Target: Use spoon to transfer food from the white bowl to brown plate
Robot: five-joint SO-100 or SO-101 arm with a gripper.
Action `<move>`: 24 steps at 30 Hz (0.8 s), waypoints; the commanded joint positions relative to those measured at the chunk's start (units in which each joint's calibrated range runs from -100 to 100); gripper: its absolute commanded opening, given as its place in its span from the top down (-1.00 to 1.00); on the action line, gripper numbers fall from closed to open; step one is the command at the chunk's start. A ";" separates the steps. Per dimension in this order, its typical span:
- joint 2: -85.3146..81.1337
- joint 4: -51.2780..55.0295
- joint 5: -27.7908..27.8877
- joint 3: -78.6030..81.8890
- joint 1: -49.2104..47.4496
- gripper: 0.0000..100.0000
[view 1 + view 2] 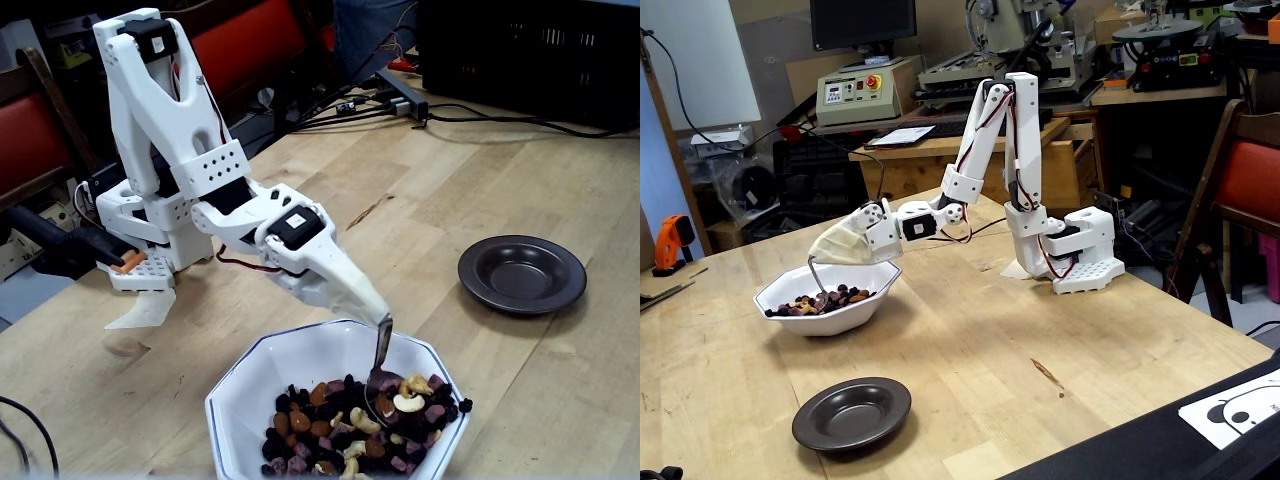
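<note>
The fingers (378,312) are wrapped in tape, so their grip cannot be made out, though the spoon (380,375) hangs from them. Its scoop rests among the food (350,430) in the white bowl (300,365), whose near edge is cut off. The brown plate (522,273) sits on the worktop (480,160) at two o'clock from the bowl.

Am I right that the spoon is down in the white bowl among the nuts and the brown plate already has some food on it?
Not quite: the brown plate is empty, as both fixed views show. The spoon is indeed in the white bowl among the food.
</note>
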 commanded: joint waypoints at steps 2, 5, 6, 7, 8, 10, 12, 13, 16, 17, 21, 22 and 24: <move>-4.07 0.06 0.29 -4.12 1.21 0.95; -4.07 1.25 0.29 -4.12 1.51 0.95; -4.07 2.12 0.29 -4.12 1.51 0.95; -4.15 3.14 0.29 -4.12 1.58 0.95; -4.15 4.17 0.29 -4.12 1.58 0.95; -5.01 5.91 0.29 -4.21 1.58 0.95; -7.49 7.18 0.29 -4.21 1.58 0.95; -9.12 7.81 0.29 -4.21 1.58 0.95; -12.97 9.94 0.29 -4.21 1.58 0.95; -14.08 10.81 0.29 -4.12 1.51 0.95; -16.73 14.84 0.29 -4.12 1.51 0.95; -17.08 15.71 0.29 -4.12 1.51 0.95; -17.33 17.14 0.29 -4.12 1.51 0.95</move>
